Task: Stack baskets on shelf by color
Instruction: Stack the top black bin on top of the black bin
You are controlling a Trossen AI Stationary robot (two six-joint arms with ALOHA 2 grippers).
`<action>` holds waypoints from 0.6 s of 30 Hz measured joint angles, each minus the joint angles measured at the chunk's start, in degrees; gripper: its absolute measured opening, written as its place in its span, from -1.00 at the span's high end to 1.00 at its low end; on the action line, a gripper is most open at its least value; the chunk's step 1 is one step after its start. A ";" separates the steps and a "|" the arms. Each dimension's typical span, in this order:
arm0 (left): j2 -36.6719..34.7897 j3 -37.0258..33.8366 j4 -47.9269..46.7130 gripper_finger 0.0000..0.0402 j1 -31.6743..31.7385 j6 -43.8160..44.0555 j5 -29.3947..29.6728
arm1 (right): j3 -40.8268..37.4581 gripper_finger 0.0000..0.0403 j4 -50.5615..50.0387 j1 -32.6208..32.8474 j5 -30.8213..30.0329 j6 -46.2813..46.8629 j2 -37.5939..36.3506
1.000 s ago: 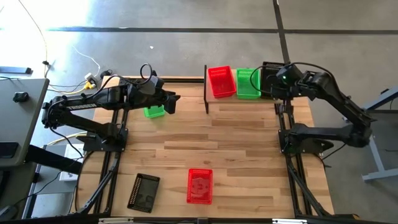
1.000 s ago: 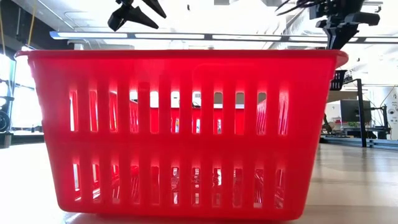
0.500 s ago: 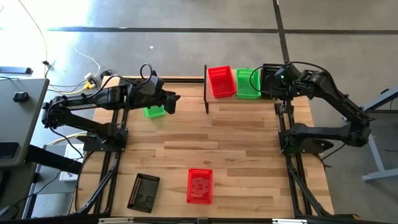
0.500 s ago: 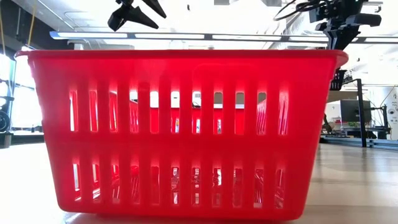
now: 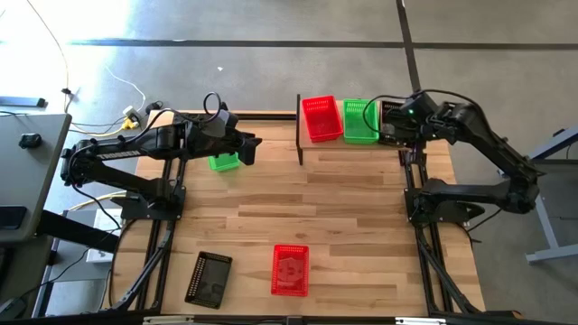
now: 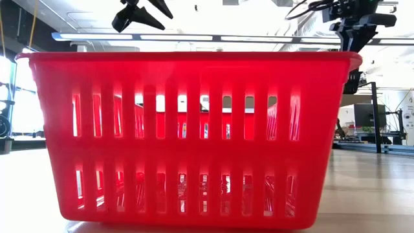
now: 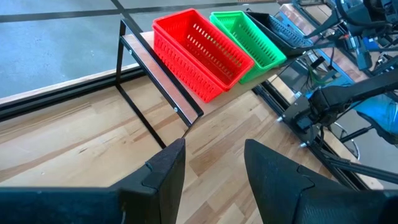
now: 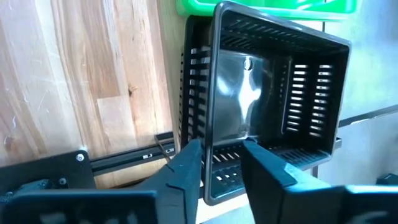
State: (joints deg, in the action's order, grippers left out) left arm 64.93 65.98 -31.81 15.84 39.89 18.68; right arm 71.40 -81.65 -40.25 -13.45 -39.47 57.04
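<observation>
Partly done: red (image 5: 320,118) and green (image 5: 359,120) stacks on shelf (image 7: 166,76), right end effector (image 8: 221,163) opening to release black basket (image 8: 273,106) beside green; off-shelf green (image 5: 224,162) under left end effector (image 7: 212,163), parted, empty; red (image 5: 290,269), black (image 5: 209,278) on bench (image 5: 361,226).

This looks like a robotics lab or workshop. A slatted wooden worktop (image 5: 352,203) on a black metal frame stands on a bare grey concrete floor (image 5: 271,54), with two dark robot arms bolted to it. Loose cables (image 5: 126,90) trail across the floor beside a grey side desk (image 5: 27,171). Long ceiling strip lights (image 6: 213,39) and equipment stands (image 6: 376,123) fill the room behind.
</observation>
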 joint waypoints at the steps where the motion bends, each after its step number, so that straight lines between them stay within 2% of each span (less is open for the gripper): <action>1: 0.00 0.00 0.00 0.23 0.00 0.01 0.00 | 0.00 0.48 -0.01 0.00 0.00 0.00 -0.24; 5: 0.00 0.00 0.00 0.23 0.00 -0.02 0.00 | 0.08 0.42 -0.18 0.00 0.00 0.63 -1.67; 12: 0.00 0.00 0.00 0.23 0.00 -0.02 0.20 | 3.16 0.41 0.47 0.00 1.38 5.27 -3.45; 18: 0.00 0.00 0.00 0.23 0.00 -0.04 0.20 | 1.69 0.41 1.96 0.00 0.10 8.62 -2.63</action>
State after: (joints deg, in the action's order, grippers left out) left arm 64.93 65.98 -31.81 15.84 39.86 18.87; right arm 73.09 -79.68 -40.25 -13.35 -30.85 54.41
